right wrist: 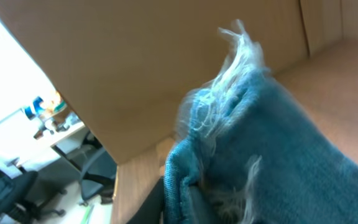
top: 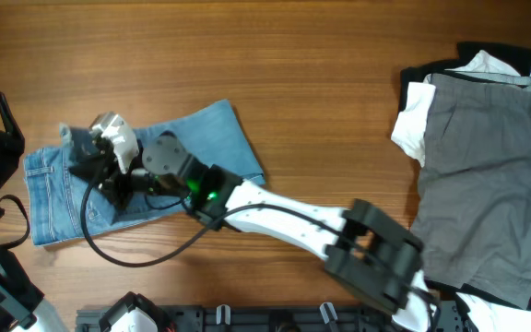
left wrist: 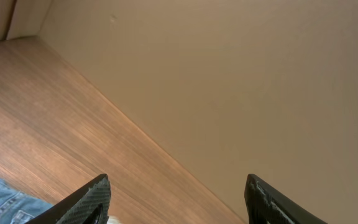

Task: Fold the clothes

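Wooden counter (top: 321,83) carries the jeans (top: 219,138) at its 9 o'clock side, long axis running roughly 8 to 2. The right claw (top: 104,166), reaching from 5 o'clock, is clenched on their frayed hem (right wrist: 229,87). The left claw (left wrist: 176,199), nearer at 9, hangs released.

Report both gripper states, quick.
Left gripper: open, holding nothing.
Right gripper: shut on the jeans, at a frayed hem.
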`<state>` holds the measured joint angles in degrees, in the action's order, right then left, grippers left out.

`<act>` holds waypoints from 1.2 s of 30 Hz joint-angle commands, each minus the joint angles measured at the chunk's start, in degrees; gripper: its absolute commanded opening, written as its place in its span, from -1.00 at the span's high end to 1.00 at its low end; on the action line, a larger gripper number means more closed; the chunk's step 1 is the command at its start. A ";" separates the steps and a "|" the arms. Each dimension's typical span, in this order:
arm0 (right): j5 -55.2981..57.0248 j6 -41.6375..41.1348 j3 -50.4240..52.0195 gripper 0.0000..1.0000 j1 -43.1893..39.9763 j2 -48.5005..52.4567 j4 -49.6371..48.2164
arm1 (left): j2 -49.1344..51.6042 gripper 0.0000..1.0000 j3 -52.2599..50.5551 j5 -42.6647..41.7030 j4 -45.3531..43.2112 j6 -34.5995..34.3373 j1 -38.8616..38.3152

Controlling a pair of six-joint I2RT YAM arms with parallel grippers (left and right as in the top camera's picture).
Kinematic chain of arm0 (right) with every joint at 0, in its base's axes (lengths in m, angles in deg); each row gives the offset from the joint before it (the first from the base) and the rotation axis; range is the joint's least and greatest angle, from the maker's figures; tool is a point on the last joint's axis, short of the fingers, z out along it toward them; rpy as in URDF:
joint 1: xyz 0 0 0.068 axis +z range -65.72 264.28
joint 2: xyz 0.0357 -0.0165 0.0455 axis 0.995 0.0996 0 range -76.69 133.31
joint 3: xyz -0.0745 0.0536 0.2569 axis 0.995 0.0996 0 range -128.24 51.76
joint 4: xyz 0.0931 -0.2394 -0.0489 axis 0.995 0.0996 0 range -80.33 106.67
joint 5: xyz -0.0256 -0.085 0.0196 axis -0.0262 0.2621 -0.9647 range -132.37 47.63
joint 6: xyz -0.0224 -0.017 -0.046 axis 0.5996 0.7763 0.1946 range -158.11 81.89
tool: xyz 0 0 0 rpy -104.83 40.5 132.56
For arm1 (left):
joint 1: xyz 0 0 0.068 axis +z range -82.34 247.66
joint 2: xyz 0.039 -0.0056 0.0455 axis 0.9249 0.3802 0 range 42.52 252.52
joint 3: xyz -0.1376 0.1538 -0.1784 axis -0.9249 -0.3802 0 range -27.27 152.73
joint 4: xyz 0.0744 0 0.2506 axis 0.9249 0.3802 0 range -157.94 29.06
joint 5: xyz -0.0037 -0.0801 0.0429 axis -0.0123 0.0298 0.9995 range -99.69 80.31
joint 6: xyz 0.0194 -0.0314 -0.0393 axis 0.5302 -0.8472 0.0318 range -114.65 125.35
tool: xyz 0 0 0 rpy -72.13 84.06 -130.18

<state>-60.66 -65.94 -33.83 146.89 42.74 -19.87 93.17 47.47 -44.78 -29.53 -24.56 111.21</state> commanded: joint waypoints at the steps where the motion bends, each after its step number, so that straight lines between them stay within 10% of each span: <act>1: 2.84 -4.98 -0.33 -0.87 -0.72 3.02 0.96 | -0.31 -0.38 1.03 -1.75 0.00 -0.61 -0.31; 18: -1.90 18.73 0.04 -0.96 -29.62 -12.00 64.57 | -0.04 -0.46 1.03 -3.56 7.32 6.16 -0.33; 23: -6.91 21.00 1.86 -0.78 -34.91 -9.70 69.40 | -0.02 -0.47 1.03 -3.85 11.65 8.74 -0.33; 26: -7.93 22.21 1.99 -0.72 -35.19 -7.21 70.60 | 0.46 -0.99 1.03 -2.86 13.27 8.70 -0.33; 36: -13.77 26.82 2.51 -0.88 -33.05 -0.98 71.12 | 9.51 -1.00 1.03 9.44 29.31 13.25 -0.33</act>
<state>-71.26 -42.93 -32.14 112.10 39.38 51.86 98.61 47.82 -40.19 -2.84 -14.82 111.16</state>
